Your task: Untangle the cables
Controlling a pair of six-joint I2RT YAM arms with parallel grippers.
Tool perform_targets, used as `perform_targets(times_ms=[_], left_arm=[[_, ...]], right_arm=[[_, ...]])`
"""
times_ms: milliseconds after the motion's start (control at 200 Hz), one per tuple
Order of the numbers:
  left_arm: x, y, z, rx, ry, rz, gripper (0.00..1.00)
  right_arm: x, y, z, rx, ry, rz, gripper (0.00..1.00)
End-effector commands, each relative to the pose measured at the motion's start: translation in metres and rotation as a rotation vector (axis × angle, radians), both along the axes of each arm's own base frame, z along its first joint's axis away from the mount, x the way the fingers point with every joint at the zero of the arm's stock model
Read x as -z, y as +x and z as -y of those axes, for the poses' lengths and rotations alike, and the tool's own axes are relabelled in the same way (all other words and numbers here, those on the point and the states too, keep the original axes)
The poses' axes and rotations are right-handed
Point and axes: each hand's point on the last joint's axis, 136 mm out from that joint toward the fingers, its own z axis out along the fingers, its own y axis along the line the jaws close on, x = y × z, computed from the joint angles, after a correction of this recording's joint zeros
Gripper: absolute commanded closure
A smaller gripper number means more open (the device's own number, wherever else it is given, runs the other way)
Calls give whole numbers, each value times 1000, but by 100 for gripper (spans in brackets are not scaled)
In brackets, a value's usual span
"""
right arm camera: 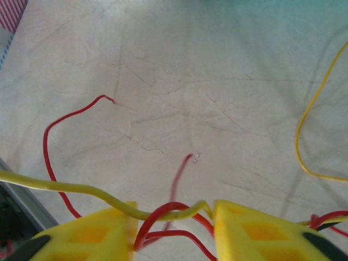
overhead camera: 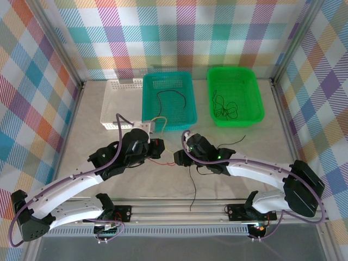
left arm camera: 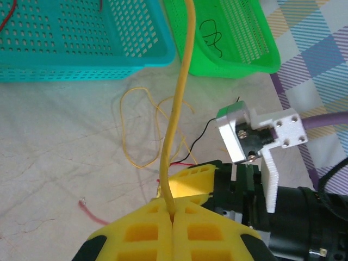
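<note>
Left claw was pinched tight on the yellow cable. Right claw sat apart, with the red cable and the yellow one looping through its gap. It all lay on a pale marbled bench, plaid walls all around.

On the pale, marble-veined tabletop three perforated plastic baskets stand in a row: a white basket, a teal basket and a green basket. Nearer lie a thin black cable, a looped yellow cable and a red cable.
</note>
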Motion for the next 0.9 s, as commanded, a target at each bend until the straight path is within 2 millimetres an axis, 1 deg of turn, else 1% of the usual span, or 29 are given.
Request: perform_targets(times_ms=[0,45,140,275,340,445,605,655,715,750,795,845,900], left_arm=[[-21,-4,-2,14,-33,73,100],[-26,-3,-7,7,-22,91,100],[-46,-3,-19,-12,-3,152,100],[-77,-3,-39,-47,29,248,100],[-92,-2,-47,-60,34,290,100],[-114,-2,-54,-71,34,347,100],[-145,-5,-55,-56,18,405,100],[-151,-6,-54,-43,10,411,100],[-152,-7,-49,-26,0,403,100],[-152,-7,-47,-18,-6,397,100],[-149,-8,-44,-7,-8,386,100],[-146,-8,-41,3,-8,379,100],[-141,-7,-38,12,1,368,100]], right_arm=[[9,12,7,56,-50,3,67],[15,13,12,75,-71,-9,69],[29,16,25,119,-103,-35,73],[37,22,42,179,-115,-47,70],[39,23,48,194,-119,-52,69],[45,24,55,212,-129,-66,69],[53,23,60,227,-134,-83,69],[48,22,55,200,-105,-72,68],[38,20,47,160,-44,-52,65],[27,18,39,120,11,-25,61],[15,16,34,87,67,12,57],[-5,14,32,63,132,72,50],[-24,14,34,58,180,130,42]])
